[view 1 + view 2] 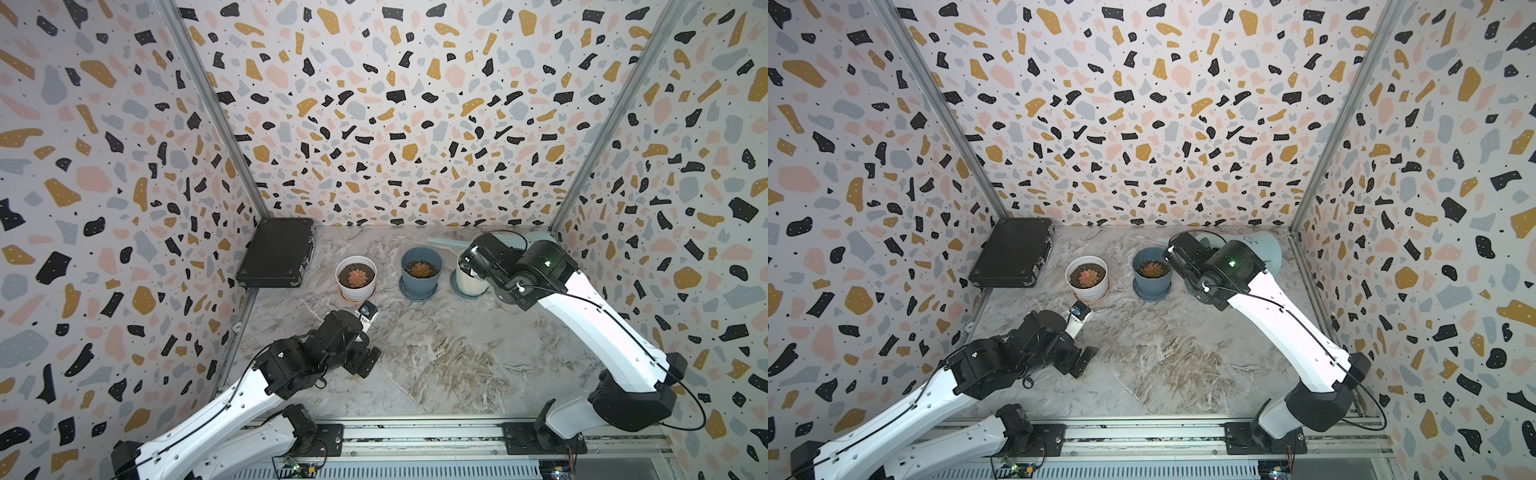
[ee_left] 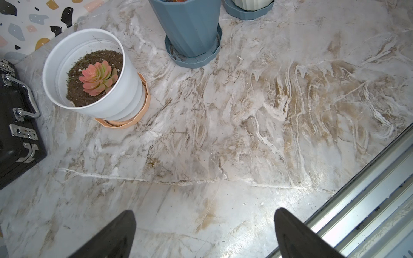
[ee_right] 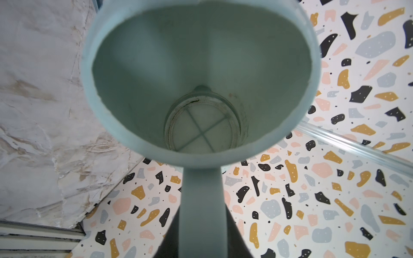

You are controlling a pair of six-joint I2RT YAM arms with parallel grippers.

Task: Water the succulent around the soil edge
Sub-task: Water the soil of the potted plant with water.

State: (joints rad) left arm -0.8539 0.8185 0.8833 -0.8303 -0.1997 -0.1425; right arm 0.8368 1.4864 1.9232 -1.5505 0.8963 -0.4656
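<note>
My right gripper (image 3: 201, 241) clamps the handle of the pale green watering can (image 3: 201, 67), far right. It looks light, rigid plastic, apparently empty. My left gripper (image 2: 204, 232) hangs open near the white-potted succulent (image 2: 98, 78).

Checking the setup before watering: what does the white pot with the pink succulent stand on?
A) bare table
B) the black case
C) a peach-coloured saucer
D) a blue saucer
C: the left wrist view shows the white pot standing in a peach-coloured saucer on the marble table.
</note>
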